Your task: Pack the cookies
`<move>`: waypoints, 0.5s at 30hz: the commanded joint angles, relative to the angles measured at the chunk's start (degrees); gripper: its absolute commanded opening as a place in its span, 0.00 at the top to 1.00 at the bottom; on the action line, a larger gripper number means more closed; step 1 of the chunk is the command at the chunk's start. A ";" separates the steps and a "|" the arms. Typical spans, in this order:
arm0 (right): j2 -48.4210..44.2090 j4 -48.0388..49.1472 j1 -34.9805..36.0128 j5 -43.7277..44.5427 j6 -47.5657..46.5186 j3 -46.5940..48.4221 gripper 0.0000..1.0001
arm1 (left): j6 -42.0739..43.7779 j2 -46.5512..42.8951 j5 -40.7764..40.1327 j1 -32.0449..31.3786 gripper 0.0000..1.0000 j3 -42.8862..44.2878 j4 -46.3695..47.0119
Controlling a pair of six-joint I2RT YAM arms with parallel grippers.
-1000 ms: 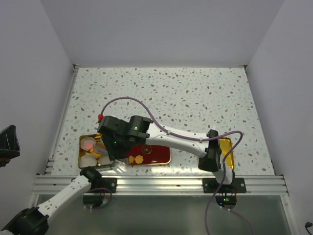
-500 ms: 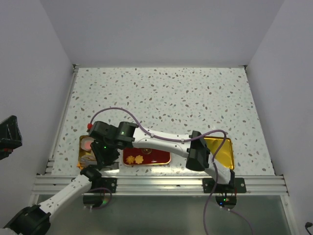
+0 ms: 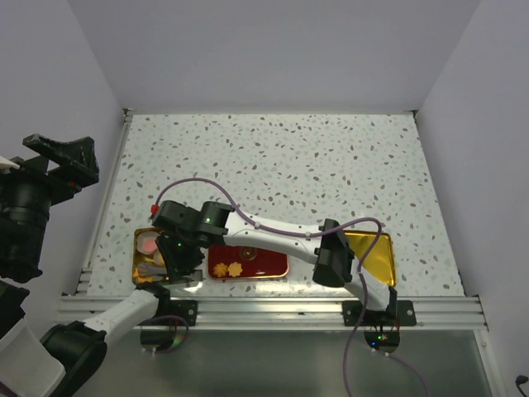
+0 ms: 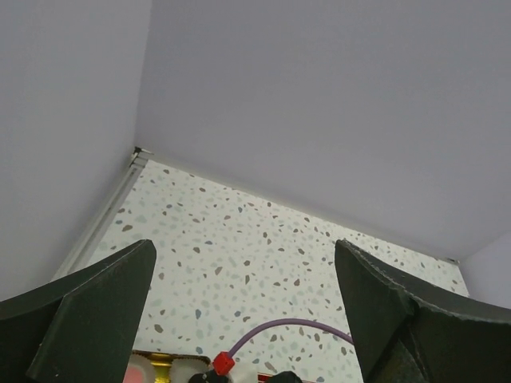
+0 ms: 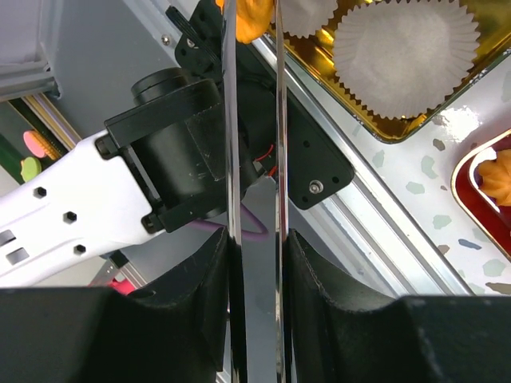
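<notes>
My right gripper is shut on a pair of metal tongs. It reaches across to the gold tin at the near left. The tongs pinch an orange cookie at their tip, over the tin's near edge. White paper cups sit in the tin, one with a pink cookie. Two orange-brown flower cookies lie on the red tray, one also in the right wrist view. My left gripper is wide open and empty, raised high at the left.
A gold lid lies at the near right under the right arm. The left arm's base and the aluminium rail sit just below the tin. The right arm's purple cable loops over the table.
The left arm has swung in from the left edge, still high beside the table. The right gripper has settled over the gold tin's near side.
</notes>
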 commanded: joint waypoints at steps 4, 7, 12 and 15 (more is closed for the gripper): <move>0.67 0.29 -0.99 2.03 0.44 2.63 0.70 | -2.22 -2.92 7.96 0.79 0.00 -1.34 3.97; 1.55 0.38 -0.99 2.47 0.62 3.51 0.64 | -2.22 -3.45 8.23 0.79 0.00 -1.78 3.36; 2.43 1.08 -1.52 2.47 1.32 4.04 0.51 | -2.39 -3.62 9.63 0.79 0.00 -2.66 2.30; 2.61 1.26 -1.96 2.30 1.41 4.83 0.49 | -2.57 -4.41 9.55 0.88 0.00 -3.62 2.30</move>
